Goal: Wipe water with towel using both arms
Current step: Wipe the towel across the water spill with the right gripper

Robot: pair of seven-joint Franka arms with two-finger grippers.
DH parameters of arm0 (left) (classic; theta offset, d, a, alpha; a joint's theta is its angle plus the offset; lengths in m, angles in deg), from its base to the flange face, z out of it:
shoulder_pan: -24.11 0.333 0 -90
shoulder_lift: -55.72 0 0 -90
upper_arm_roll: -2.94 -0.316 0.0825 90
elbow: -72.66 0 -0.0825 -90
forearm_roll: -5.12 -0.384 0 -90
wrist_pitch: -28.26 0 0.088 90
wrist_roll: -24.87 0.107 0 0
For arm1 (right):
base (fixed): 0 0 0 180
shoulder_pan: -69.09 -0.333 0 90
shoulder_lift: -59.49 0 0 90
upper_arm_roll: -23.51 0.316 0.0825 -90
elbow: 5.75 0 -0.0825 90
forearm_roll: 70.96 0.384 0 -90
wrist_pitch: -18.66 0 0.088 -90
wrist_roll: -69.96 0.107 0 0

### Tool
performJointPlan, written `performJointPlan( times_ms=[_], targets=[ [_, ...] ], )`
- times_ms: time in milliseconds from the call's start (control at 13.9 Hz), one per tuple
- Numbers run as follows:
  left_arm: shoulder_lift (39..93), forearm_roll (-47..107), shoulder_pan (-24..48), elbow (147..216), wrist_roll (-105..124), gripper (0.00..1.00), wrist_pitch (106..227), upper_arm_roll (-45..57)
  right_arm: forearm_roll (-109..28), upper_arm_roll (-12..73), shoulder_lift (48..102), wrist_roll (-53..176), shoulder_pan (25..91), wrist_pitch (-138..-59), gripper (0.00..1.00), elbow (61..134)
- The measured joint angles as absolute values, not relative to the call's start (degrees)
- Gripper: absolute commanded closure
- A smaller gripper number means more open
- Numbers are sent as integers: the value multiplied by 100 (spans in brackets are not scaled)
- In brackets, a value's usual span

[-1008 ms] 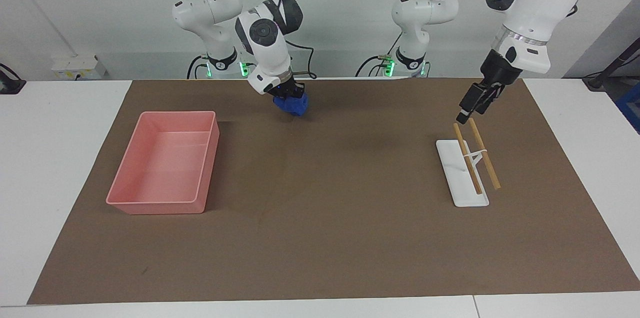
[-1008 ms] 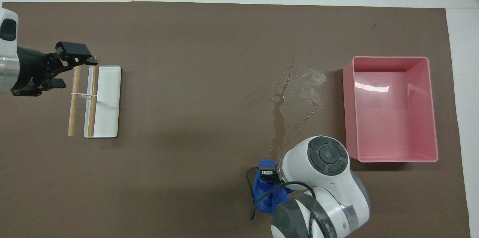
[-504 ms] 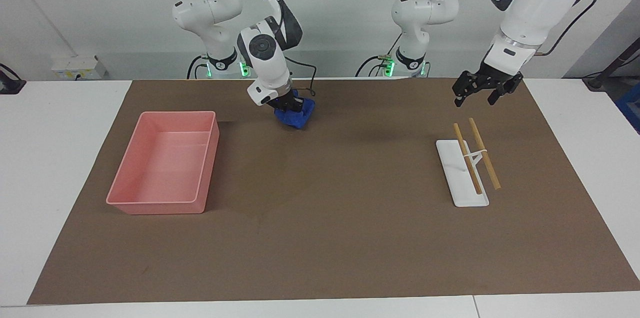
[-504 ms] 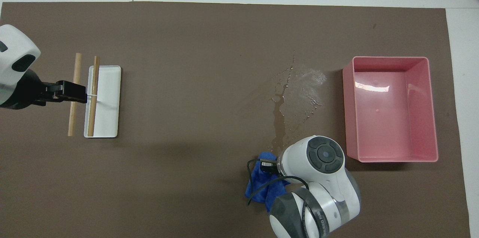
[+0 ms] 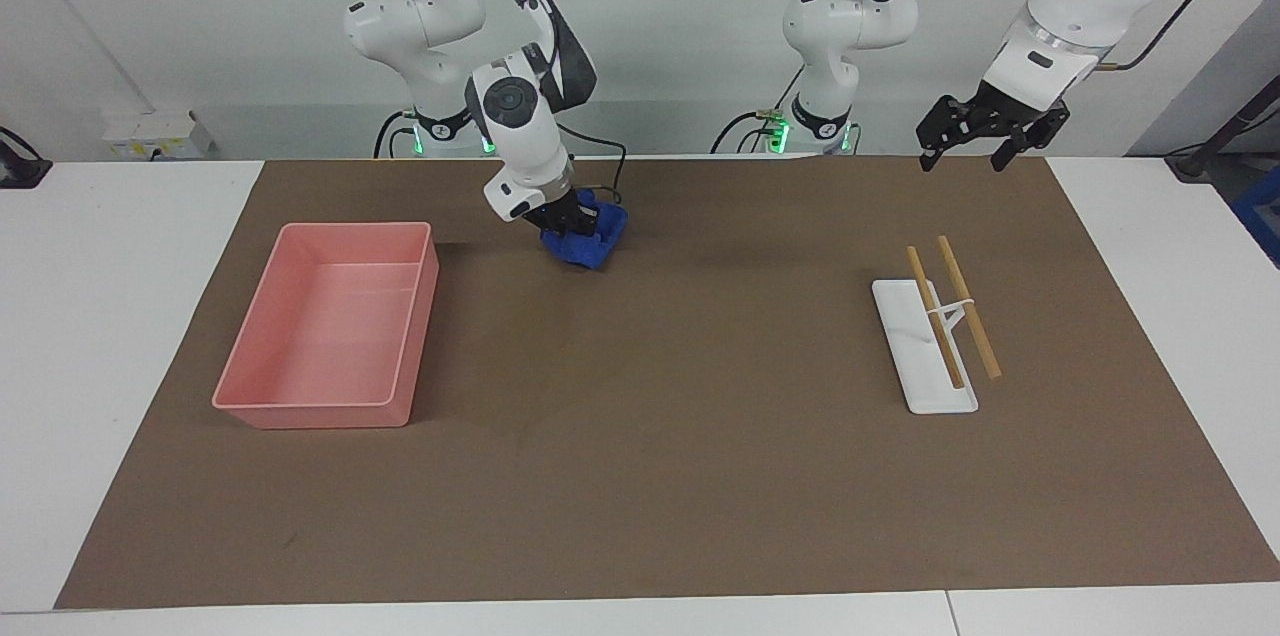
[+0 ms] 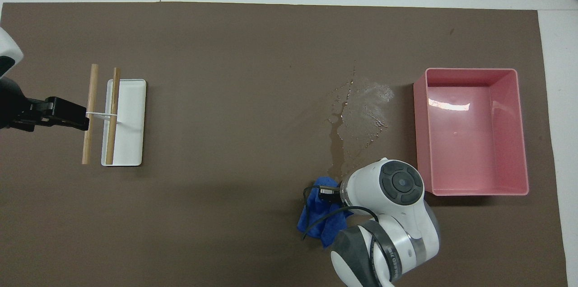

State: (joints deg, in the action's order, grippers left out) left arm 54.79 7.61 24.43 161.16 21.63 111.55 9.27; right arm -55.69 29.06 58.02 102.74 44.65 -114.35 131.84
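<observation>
The blue towel [image 5: 588,241] lies bunched on the brown mat [image 5: 700,436], at the end of the water trail nearest the robots. It also shows in the overhead view [image 6: 318,217]. My right gripper [image 5: 562,221] is shut on the towel and presses it to the mat; in the overhead view its wrist partly hides the fingers. The water [image 6: 359,113] is a shiny puddle with a thin trail, beside the pink tray [image 6: 523,142]. My left gripper [image 5: 978,138] is open and empty, raised over the mat at the left arm's end.
The pink tray [image 5: 420,316] stands toward the right arm's end, beside the puddle. A white rack [image 5: 915,356] carrying two wooden sticks [image 5: 968,306] sits toward the left arm's end; it also shows in the overhead view [image 6: 131,142]. White table surrounds the mat.
My left gripper has lifted away from the sticks and drawn back toward its base. My right gripper has slid the towel a little farther from the robots, toward the water.
</observation>
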Motion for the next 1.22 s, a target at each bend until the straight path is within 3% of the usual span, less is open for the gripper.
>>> performJointPlan(
  times_ms=[576, 1224],
  targets=[
    [5484, 701, 2434, 16205, 2173, 0, 11209, 942, -5568, 2898, 6066, 9405, 5060, -11818, 100, 13018],
    [5479, 574, 2429, 16146, 2420, 0, 11234, 959, -5569, 2886, 6955, 8975, 5530, -12261, 100, 11910]
  ],
)
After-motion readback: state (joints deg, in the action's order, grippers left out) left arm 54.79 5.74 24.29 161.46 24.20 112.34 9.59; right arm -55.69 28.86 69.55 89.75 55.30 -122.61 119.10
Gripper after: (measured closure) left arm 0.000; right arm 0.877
